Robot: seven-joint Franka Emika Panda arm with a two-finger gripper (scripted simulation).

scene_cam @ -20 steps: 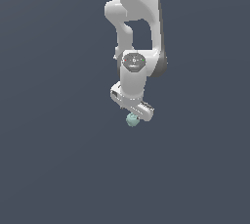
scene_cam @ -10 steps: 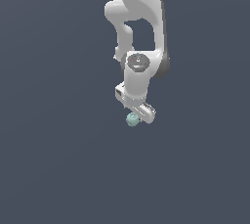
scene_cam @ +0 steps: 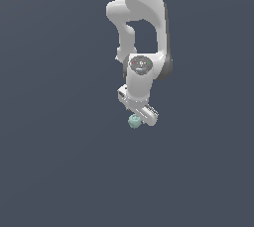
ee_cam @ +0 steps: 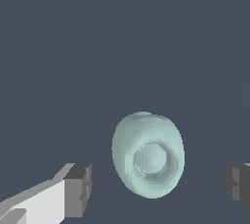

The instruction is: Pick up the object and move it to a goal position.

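Note:
The object (ee_cam: 149, 154) is a pale teal-green, egg-shaped lump with a hexagonal dimple, lying on the dark grey floor. In the wrist view it lies between my two dark finger pads (ee_cam: 78, 190), with a gap on each side. My gripper (ee_cam: 157, 186) is open and touches nothing. In the exterior view the object (scene_cam: 134, 121) shows just under the white gripper (scene_cam: 138, 115), which points down over it; the fingertips are hidden behind the hand.
The floor (scene_cam: 59, 161) is a plain dark grey surface all around. The white arm (scene_cam: 141, 18) rises above the gripper to the picture's top edge. No goal marker shows.
The hand has come down slightly and turned a little over the object. The object has not moved.

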